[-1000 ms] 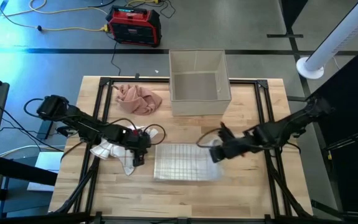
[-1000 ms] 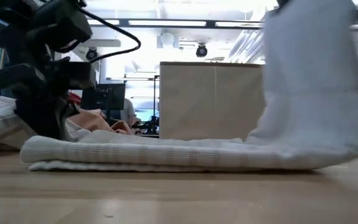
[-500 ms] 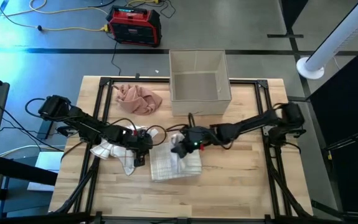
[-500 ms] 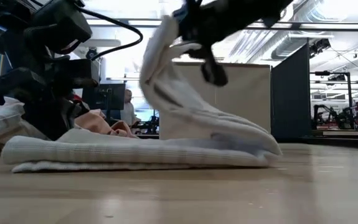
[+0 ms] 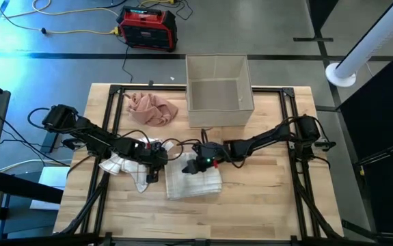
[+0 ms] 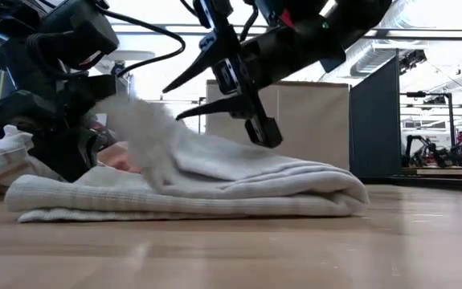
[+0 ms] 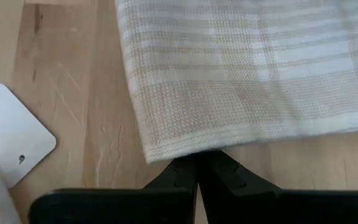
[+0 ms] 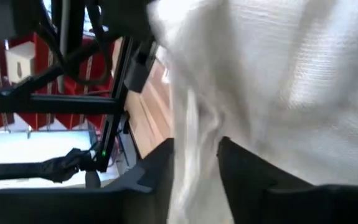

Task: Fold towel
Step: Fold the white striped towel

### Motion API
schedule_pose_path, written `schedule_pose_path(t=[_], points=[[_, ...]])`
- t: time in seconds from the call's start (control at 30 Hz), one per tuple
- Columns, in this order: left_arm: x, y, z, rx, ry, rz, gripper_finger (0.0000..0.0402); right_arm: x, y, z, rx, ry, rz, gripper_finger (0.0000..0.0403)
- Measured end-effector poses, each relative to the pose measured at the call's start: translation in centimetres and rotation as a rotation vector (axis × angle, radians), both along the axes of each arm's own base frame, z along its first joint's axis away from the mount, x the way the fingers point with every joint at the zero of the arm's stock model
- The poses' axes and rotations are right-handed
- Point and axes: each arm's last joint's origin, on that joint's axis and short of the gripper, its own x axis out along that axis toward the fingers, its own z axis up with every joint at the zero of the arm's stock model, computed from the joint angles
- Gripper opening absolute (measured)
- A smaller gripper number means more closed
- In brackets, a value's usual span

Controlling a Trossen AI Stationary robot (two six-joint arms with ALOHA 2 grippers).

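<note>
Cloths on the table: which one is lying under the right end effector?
The pale checked towel at the table's middle, folded over itself. The pink cloth sits bunched near the box; the white cloth lies under the left arm.

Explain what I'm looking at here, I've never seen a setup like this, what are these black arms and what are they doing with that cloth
These are two robot arms at a wooden table. One picture looks straight down, one looks across at table height, and two come from cameras on the arms' wrists. The right gripper has its fingers apart above a white checked towel, with the folded-over layer draped beneath it. The left gripper is shut, its tips at the towel's edge. Also on the table: a pink cloth, another white cloth and an open box.
</note>
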Motion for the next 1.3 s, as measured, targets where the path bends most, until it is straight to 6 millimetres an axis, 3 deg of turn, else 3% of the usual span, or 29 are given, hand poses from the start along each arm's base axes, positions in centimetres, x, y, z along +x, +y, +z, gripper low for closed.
schedule_pose_path(t=[0.17,0.33,0.4,0.5,0.67,0.77,0.93,1.13,1.3], points=[[0.0,0.0,0.0,0.005,0.001,-0.009,0.0000,0.0,0.2,0.4,0.035,-0.022,0.080,0.0177],[-0.4,0.2,1.6,0.015,0.075,0.057,0.0000,-0.9,0.7,2.3,0.016,-0.035,0.175,0.0175],[-0.7,0.3,2.8,0.031,0.109,0.076,0.0000,-1.8,0.9,3.6,-0.034,-0.021,0.195,0.0165],[-0.2,0.3,5.4,0.047,0.003,0.096,0.0000,-3.8,1.0,5.6,-0.172,0.035,0.204,0.0136],[1.3,0.2,6.4,0.047,-0.188,0.074,0.0000,-7.2,0.9,7.3,-0.477,0.166,0.207,0.0053],[2.6,0.1,5.5,0.038,-0.233,0.055,0.0000,-8.1,0.4,6.2,-0.546,0.179,0.205,0.0009],[4.7,0.0,3.6,-0.038,-0.278,0.088,0.0000,-8.0,-0.8,2.7,-0.562,0.111,0.158,0.0002],[4.7,-0.7,1.3,-0.119,-0.139,0.160,0.0000,-7.8,-0.9,-1.7,-0.583,0.169,0.182,0.0000],[4.0,-1.9,0.9,-0.144,-0.073,0.195,0.0000,-8.8,-1.2,-4.2,-0.572,0.275,0.171,0.0000]])
